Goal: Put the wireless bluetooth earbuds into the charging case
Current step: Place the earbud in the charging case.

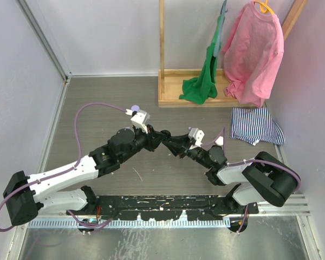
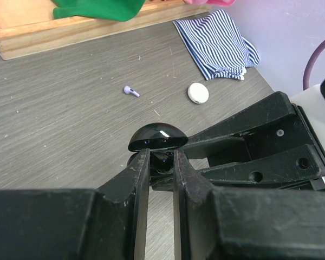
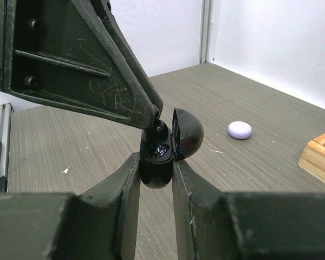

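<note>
We see the glossy black round plastic charging case (image 3: 155, 174) held up off the grey wood-grain surface (image 2: 54, 119). Its domed lid (image 3: 188, 132) is hinged open and stands nearly upright. The right claw (image 3: 156, 161) is clenched on the lower half of the case, with 1 scuffed black finger on each side. Something glints inside the open half, but we cannot tell whether a bud sits there.

The left claw (image 2: 160, 162) meets the case from the opposite side. Its 2 fingers are pinched almost together on a small shiny black piece, the black earbud (image 2: 163, 158), right at the mouth of the case. We cannot tell whether it is seated.

On the surface lie 4 more small things:
- 1 tiny lilac earbud (image 2: 131, 91) with a short stem lies on its side.
- 1 smooth white round puck-shaped case (image 2: 198, 92) is near the lilac bud but apart from it.
- 1 smooth lilac round puck-shaped case (image 3: 240, 130) sits well apart from the black case.
- 1 small lilac piece lies near the lilac puck.

A folded blue-and-white striped cloth (image 2: 216, 46) lies beyond the white puck. A pale wooden rack (image 1: 168, 100) stands at the back, with a crumpled green garment (image 1: 203, 81) and a pink shirt (image 1: 254, 54) hanging on it.
</note>
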Tool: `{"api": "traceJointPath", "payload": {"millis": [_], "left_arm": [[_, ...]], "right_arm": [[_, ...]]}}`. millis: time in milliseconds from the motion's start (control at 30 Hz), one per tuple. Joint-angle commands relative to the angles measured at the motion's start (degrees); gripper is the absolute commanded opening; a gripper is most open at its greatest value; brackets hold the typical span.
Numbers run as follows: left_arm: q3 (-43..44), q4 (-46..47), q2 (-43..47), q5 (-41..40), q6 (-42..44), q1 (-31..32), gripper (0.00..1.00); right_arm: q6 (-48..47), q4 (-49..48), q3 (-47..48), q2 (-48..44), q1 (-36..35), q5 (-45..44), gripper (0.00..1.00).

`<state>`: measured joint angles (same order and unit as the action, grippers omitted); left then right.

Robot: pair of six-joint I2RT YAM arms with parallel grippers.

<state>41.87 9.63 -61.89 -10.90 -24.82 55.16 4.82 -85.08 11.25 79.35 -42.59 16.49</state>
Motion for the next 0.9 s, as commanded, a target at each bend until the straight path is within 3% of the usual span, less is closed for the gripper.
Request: {"api": "traceJointPath", "payload": {"millis": [0,500,867], "left_arm": [[1.63,-2.68,0.56,-4.16,-1.69,0.69,0.19],[4.23,-5.96,-0.79,-4.57,-5.04,1.83,0.32],[6.70,-9.43,1.77,-1.58,-4.17,1.80,0.53]], "right_arm": [[-0.80,-6.61,0.06,-1.49,-0.12,-1.59,0.06],[-0.64,-6.94,0.02,-0.60,-0.12,-2.25,0.06],[-0.73,-7.03,-0.32,-0.60,-0.09,-2.47,0.06]]}}
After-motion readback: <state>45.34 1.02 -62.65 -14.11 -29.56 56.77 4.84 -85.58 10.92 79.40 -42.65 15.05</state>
